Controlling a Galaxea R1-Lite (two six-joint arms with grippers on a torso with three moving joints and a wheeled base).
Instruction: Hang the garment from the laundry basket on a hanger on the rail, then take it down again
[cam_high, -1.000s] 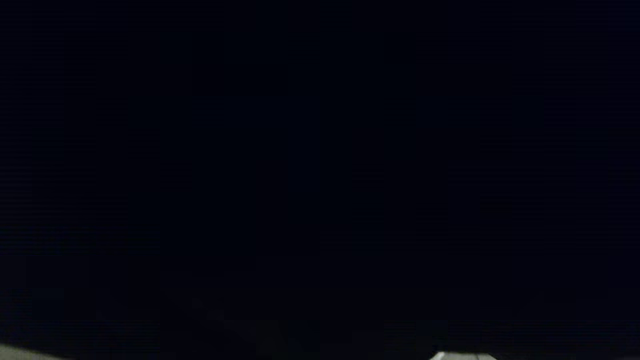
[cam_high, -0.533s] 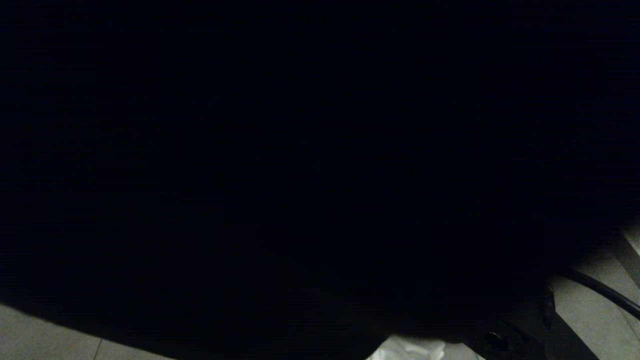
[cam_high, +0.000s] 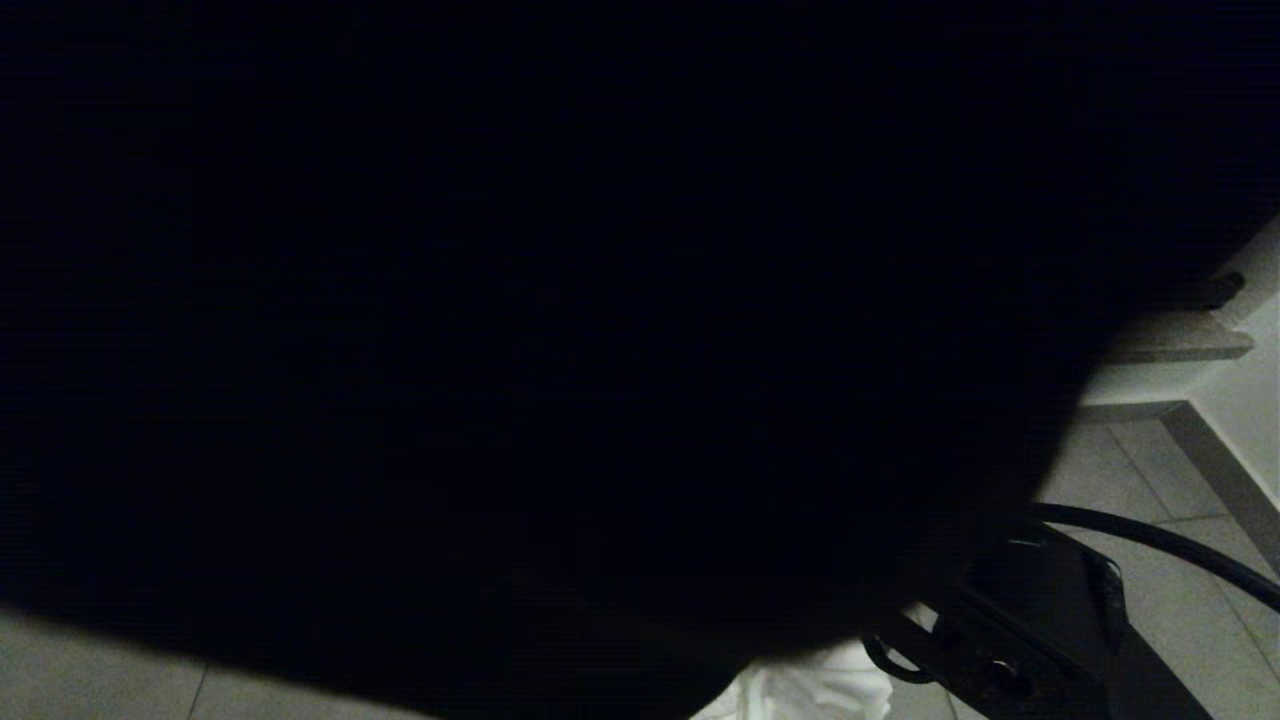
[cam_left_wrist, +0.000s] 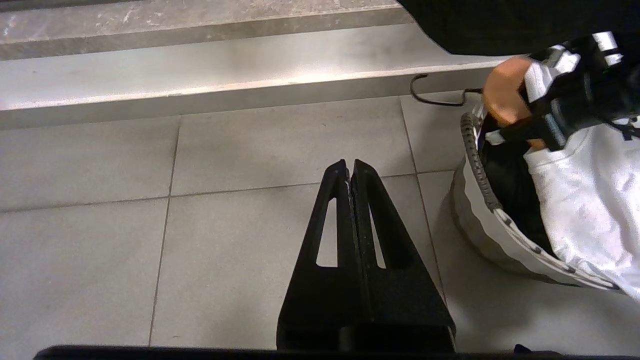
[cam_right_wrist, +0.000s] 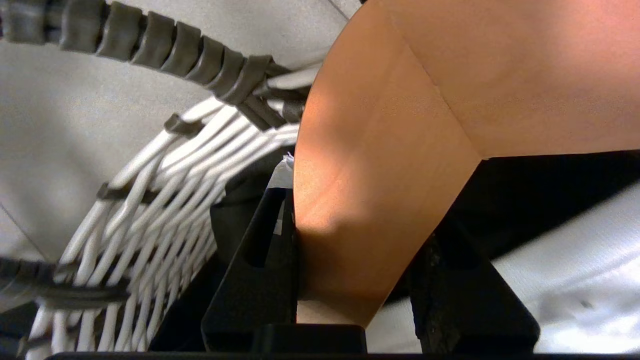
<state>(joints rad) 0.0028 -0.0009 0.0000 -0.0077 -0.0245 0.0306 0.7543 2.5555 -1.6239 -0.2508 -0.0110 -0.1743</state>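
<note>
While your right gripper (cam_right_wrist: 367, 215) pinches the stiff, smooth wooden hanger (cam_right_wrist: 400, 100) just inside the laundry basket (cam_left_wrist: 480, 235), its limp, light white garment (cam_left_wrist: 585, 210) will sag, so grip near the hook (cam_left_wrist: 435, 97); your left gripper (cam_left_wrist: 350, 167) hangs pressed together beside the basket.

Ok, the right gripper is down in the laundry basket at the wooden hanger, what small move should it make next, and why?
Probably a slight lift, straight up. The right gripper looks clamped on the wooden hanger, both fingers against the wood, inside the laundry basket beside the white garment. A small lift would test the grip and start clearing the rim.
</note>
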